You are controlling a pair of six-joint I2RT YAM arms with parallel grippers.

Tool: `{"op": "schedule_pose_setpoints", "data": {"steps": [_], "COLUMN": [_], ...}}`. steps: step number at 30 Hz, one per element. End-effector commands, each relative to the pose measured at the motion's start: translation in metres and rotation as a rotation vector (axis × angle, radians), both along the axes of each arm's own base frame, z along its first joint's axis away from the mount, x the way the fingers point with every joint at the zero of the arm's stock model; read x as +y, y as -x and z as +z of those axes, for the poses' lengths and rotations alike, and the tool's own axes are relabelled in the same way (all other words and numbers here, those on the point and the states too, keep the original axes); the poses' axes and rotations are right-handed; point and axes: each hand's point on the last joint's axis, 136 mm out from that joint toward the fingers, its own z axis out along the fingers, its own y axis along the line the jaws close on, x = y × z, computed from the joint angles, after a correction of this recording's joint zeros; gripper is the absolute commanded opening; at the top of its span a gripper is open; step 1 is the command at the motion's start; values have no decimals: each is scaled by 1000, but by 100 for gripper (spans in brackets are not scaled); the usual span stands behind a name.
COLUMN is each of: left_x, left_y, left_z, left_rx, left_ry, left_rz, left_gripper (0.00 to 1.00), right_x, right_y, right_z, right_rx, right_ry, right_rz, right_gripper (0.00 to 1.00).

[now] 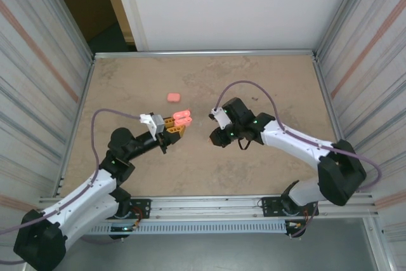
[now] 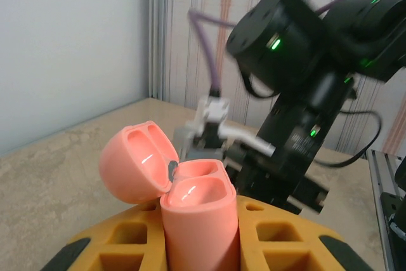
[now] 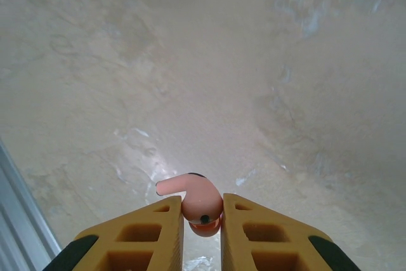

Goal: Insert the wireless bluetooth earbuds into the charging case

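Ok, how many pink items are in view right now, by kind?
Open charging case, in the left gripper: 1
Earbud, in the right gripper: 1
Loose pink piece on the table, kind unclear: 1
Total: 3

Beige marbled counter (image 1: 127, 176), matte, with a metal rail (image 1: 209, 202) at the near edge. Striped corrugated left wall (image 1: 32, 61) and right wall (image 1: 368, 30). White panel (image 1: 241, 4) behind. Dark gap (image 1: 82, 4) at back left. Light soft and even.

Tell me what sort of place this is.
Probably a robot test cell in a lab: a beige tabletop walled by striped side panels, an aluminium rail along its near edge, and a left arm and right arm bolted there.
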Motion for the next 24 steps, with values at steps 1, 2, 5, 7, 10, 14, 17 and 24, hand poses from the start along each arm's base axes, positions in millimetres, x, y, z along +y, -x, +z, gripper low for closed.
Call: {"op": "schedule_pose_setpoints", "data": {"steps": [1, 2, 5, 7, 10, 14, 17, 24], "left_x": [-2, -4, -6, -8, -11, -14, -16, -21], "left_y": [-2, -3, -7, -8, -10, -11, -11, -10], "left_z": [0, -2, -9, -12, -16, -20, -21, -24], "left_rx": [-29, -24, -6, 3, 16, 29, 35, 50], "left_ry": [0, -5, -17, -22, -24, -26, -23, -22], "left_rz": [0, -2, -6, -11, -21, -36, -47, -74], "left_gripper": [0, 0, 0, 0, 0, 0, 0, 0], "right_x": [-5, -4, -4, -5, -6, -5, -2, 17], "right_y": [2, 4, 4, 4, 4, 4, 3, 1], "right_z": [17, 25, 46, 60, 79, 100, 115, 139], "right_rx": [-114, -145, -229, -280, -344, -431, -484, -568], "right_ry": [5, -6, -37, -54, -87, -104, -120, -154], "right_rz": [23, 31, 35, 32, 33, 33, 38, 76], "right_gripper": [19, 19, 19, 19, 19, 19, 19, 19]}}
